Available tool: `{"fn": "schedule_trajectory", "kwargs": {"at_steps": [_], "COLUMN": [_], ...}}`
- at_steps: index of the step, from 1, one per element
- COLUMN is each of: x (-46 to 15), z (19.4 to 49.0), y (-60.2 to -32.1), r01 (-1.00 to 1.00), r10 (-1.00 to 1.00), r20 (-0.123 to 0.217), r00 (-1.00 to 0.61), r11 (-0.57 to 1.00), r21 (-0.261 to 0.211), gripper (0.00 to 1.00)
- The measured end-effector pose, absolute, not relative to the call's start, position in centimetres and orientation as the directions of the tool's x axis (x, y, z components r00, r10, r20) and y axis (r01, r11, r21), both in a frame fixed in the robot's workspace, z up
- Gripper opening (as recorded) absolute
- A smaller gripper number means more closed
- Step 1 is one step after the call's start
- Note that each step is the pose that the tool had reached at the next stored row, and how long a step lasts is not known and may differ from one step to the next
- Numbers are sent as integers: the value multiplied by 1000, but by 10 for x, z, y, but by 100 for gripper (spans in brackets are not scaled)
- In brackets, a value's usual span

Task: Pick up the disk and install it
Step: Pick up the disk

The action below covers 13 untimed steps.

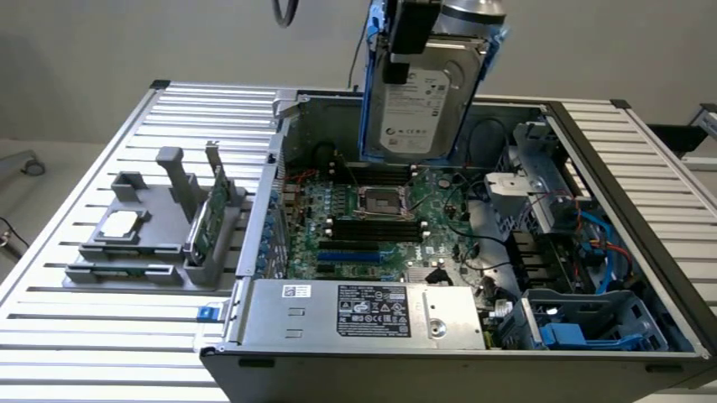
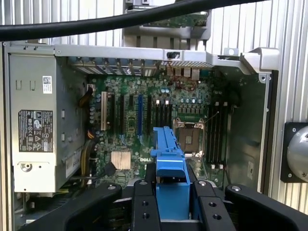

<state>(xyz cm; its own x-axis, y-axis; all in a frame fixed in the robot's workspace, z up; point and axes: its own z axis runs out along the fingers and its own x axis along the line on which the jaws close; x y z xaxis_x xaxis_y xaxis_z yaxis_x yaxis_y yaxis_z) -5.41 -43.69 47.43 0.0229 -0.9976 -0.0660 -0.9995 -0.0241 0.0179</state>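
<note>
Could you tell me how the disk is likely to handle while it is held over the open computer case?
The disk looks like a rigid metal block, so it probably will not flex and is likely heavy for its size. The gripper holds it by its blue plastic rails, which may be smooth and could slip.

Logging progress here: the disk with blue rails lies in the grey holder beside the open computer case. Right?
No. The disk with blue rails is held upright by the gripper above the open computer case, not in the grey holder; the exterior view shows it.
</note>
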Motion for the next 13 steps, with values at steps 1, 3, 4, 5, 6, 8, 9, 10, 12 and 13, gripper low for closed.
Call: {"fn": "schedule_trajectory", "kwargs": {"at_steps": [1, 3, 4, 5, 6, 8, 9, 10, 12, 13], "x": [-52, -48, -46, -44, -43, -39, -37, -35, -30, -28], "z": [474, 474, 474, 474, 474, 474, 474, 474, 474, 474], "y": [-439, -443, -446, -448, -450, -454, -456, -459, -462, -464], "r01": [-1000, -1000, -1000, -1000, -1000, -1000, -1000, -1000, -1000, -1000], "r10": [-997, -997, -997, -997, -997, -997, -997, -997, -997, -997], "r20": [-67, -69, -70, -71, -72, -73, -74, -75, -77, -78], "r00": [23, 23, 23, 23, 23, 23, 23, 23, 23, 23], "r11": [-24, -24, -24, -24, -24, -24, -24, -24, -24, -24], "r21": [18, 18, 19, 19, 19, 20, 20, 20, 20, 20], "gripper": [32, 32, 32, 32, 32, 32, 32, 32, 32, 32]}}
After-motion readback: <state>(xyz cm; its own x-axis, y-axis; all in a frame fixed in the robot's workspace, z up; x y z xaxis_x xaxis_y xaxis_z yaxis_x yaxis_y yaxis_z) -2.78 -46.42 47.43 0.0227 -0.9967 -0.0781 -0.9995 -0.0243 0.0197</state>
